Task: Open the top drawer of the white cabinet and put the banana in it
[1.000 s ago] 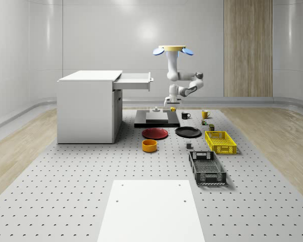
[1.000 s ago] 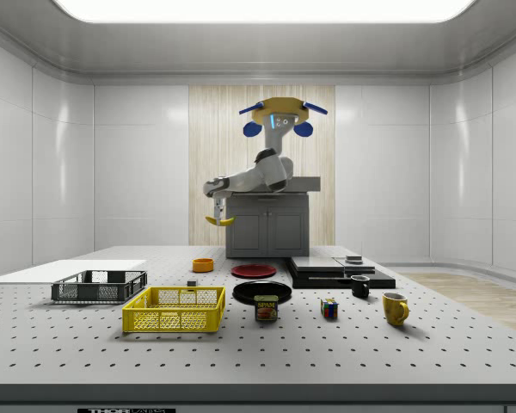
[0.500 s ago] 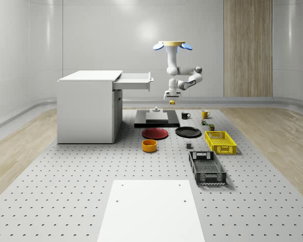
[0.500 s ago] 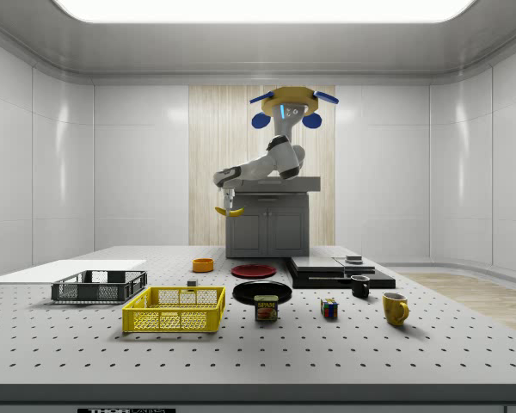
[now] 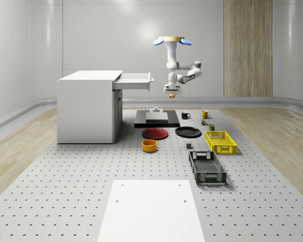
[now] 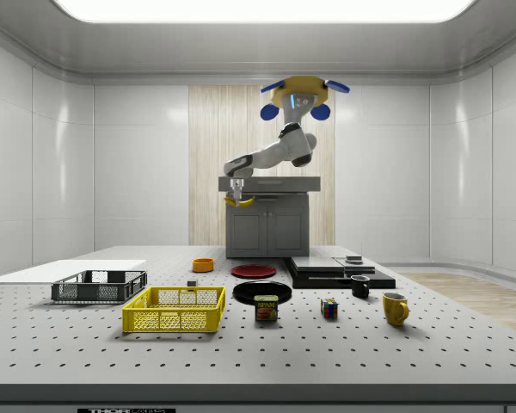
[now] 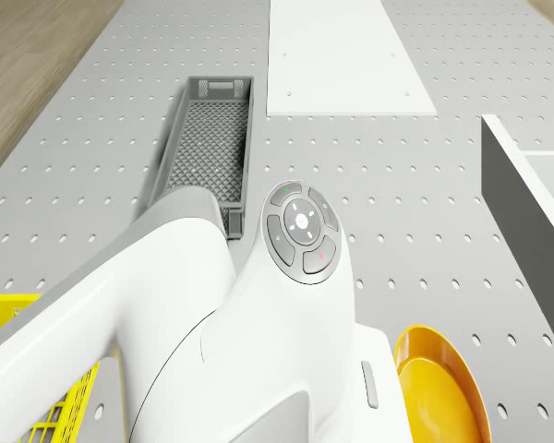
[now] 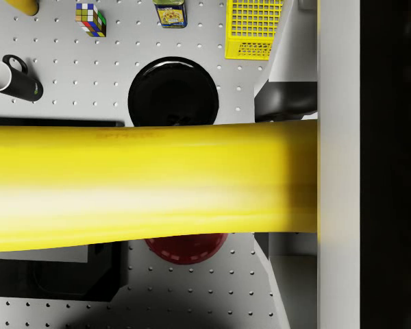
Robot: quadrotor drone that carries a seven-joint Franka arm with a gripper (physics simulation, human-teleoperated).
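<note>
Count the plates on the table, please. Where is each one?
2. The red plate and the black plate lie side by side in front of the dark slab, the red one nearer the cabinet. None seems hidden.

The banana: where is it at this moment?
The banana hangs in the gripper in the air, to the right of the open top drawer of the white cabinet in the whole-scene view, above the black platform.
</note>
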